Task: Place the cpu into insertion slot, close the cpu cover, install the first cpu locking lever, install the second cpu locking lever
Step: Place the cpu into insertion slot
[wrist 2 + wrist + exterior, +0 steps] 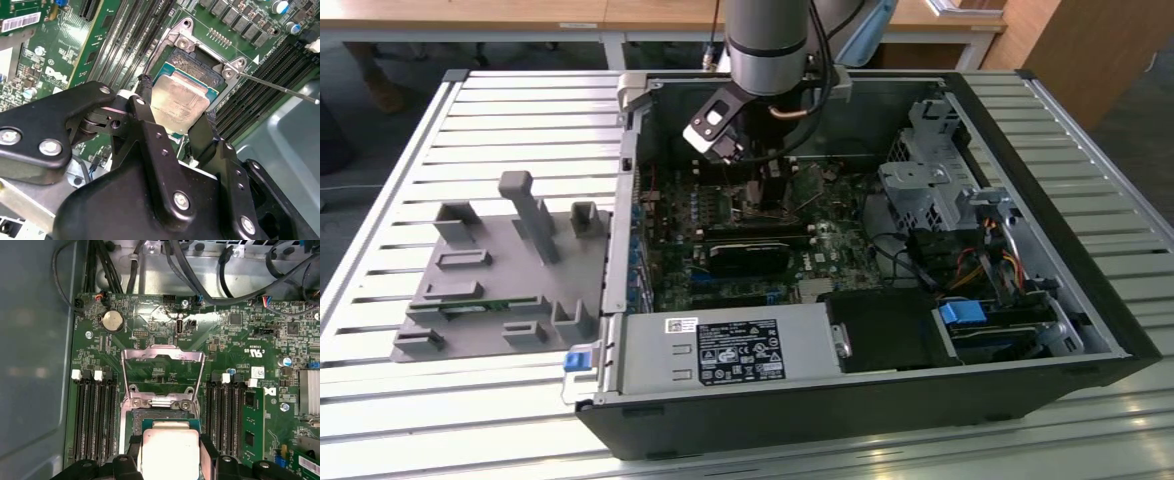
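Observation:
My gripper (177, 102) is shut on the cpu (181, 100), a flat square chip with a silvery top, one black finger (145, 87) on each of two opposite edges. In both wrist views the chip hangs just above the insertion slot (192, 59) on the green motherboard (75, 55), partly covering it. In the first wrist view the cpu (170, 452) sits between the fingers of the gripper (170, 445), with the slot (150, 416) just beyond it. The cpu cover (162, 355), a silvery frame, stands swung open behind the slot. A thin locking lever (280, 88) sticks out beside the socket. In the exterior view the gripper (750, 168) reaches down into the open case.
The open computer case (1067, 330) lies on a slatted table (480, 100). Black memory slots (95, 415) flank the socket on both sides. A power supply box (720, 350), drive cages (934, 190) and cables (200, 270) crowd the case. A grey fixture (507, 260) stands at the exterior view's left.

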Available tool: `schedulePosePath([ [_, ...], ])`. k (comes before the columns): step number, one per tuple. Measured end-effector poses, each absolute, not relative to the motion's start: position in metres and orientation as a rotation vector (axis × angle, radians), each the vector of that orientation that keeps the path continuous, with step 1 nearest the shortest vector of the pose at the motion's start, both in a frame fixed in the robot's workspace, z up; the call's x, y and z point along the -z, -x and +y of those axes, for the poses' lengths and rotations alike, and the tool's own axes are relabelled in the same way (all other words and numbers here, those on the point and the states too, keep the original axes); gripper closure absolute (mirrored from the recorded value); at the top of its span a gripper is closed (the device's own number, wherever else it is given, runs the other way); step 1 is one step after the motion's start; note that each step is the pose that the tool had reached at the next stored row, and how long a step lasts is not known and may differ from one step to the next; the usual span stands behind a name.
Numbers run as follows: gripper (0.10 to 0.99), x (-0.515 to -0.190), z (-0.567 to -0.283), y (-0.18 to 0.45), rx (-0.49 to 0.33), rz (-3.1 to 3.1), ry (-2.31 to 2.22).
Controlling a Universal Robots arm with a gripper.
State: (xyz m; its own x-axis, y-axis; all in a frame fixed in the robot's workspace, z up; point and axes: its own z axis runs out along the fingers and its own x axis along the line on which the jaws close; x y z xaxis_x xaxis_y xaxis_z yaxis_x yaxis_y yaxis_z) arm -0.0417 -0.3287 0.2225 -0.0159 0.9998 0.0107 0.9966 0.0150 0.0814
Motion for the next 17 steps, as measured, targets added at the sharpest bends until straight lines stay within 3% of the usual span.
schedulePosePath([
  [17, 0.545, -0.205, -0.323, 0.043, -0.100, 2.199, -2.170],
])
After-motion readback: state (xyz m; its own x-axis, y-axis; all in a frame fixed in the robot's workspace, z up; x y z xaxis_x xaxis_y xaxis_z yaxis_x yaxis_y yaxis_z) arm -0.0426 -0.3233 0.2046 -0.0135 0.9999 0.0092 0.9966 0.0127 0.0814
